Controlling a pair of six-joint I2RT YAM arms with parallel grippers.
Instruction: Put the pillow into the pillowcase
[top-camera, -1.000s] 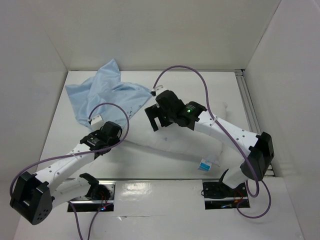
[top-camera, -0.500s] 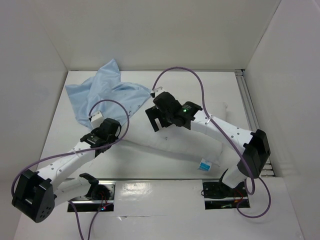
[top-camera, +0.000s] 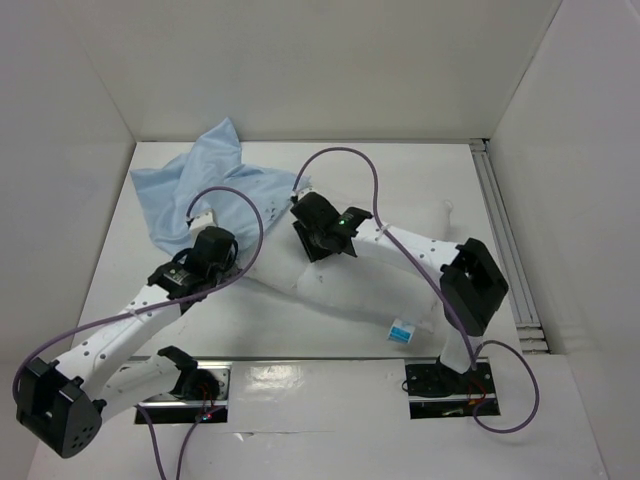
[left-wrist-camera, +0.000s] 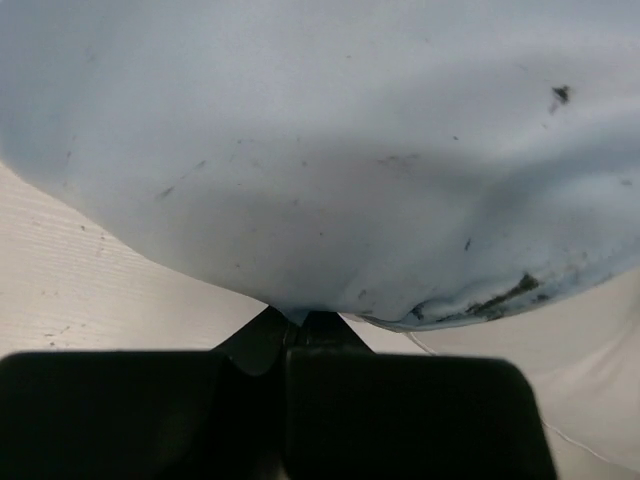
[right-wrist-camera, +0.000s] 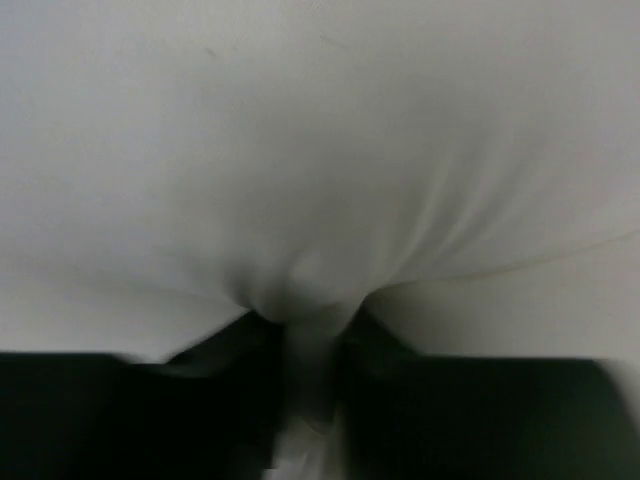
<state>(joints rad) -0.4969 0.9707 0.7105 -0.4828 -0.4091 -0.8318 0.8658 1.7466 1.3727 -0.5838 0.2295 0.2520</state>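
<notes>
The pillowcase (top-camera: 215, 185) lies crumpled and pale blue at the table's back left. In the left wrist view the pillowcase (left-wrist-camera: 330, 150) fills the upper frame. My left gripper (left-wrist-camera: 296, 320) is shut on a pinch of its lower edge; from above the left gripper (top-camera: 218, 240) sits at the cloth's near edge. The white pillow (top-camera: 360, 285) lies across the middle of the table. My right gripper (top-camera: 312, 238) presses into its left end. In the right wrist view the right gripper (right-wrist-camera: 312, 335) has its jaws closing on a bunched fold of the pillow (right-wrist-camera: 320, 150).
A small blue and white tag (top-camera: 403, 331) hangs at the pillow's near right corner. White walls enclose the table on three sides. A metal rail (top-camera: 503, 235) runs along the right edge. Purple cables (top-camera: 345, 155) arc over both arms.
My left gripper has shut on the pillowcase edge and shifted slightly back. My right gripper has moved left and down onto the pillow and is closing on a fold of it.
</notes>
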